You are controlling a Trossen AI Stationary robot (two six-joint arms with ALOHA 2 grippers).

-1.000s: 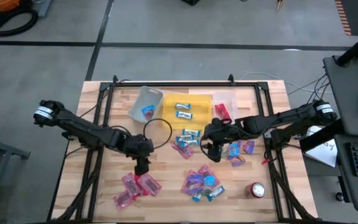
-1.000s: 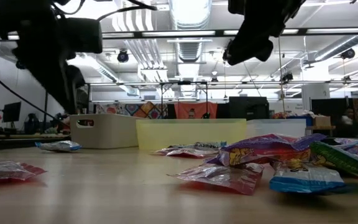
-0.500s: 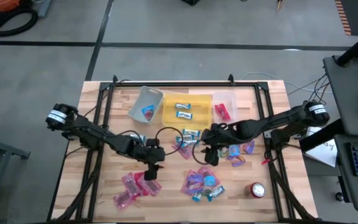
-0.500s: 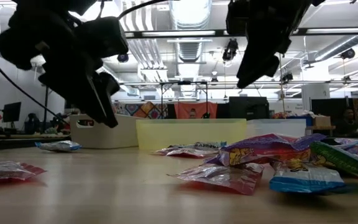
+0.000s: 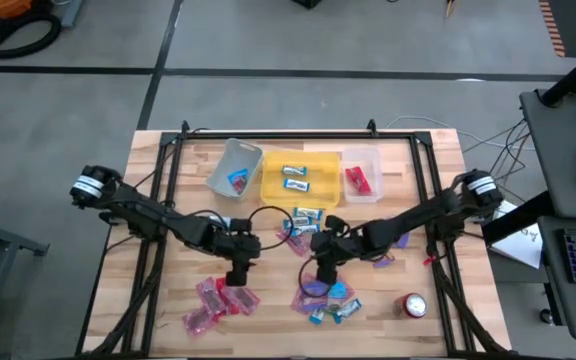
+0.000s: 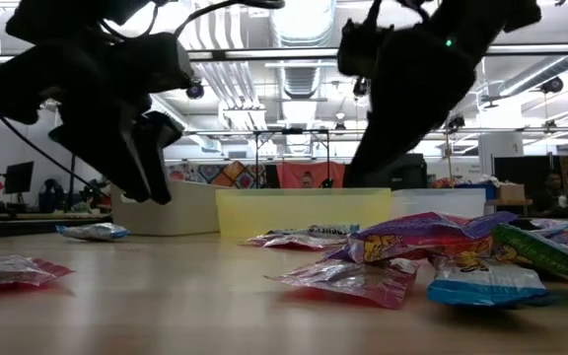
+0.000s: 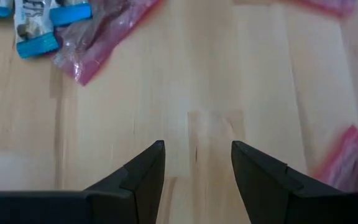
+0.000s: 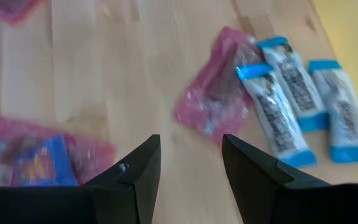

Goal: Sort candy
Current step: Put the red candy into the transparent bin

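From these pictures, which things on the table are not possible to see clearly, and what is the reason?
- Wrapper print on the blue-and-white candies: right wrist view, blurred.
- Pink candy: left wrist view, blurred and cut off by the picture's edge.
- Contents of the yellow bin and white bin: low view, hidden by their own walls.
- Red can: high view, label too small.
- Candy under the right gripper: high view, partly covered by the arm.

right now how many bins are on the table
3, in a row at the far edge: a tilted gray bin, a yellow bin in the middle, a clear bin on the right.
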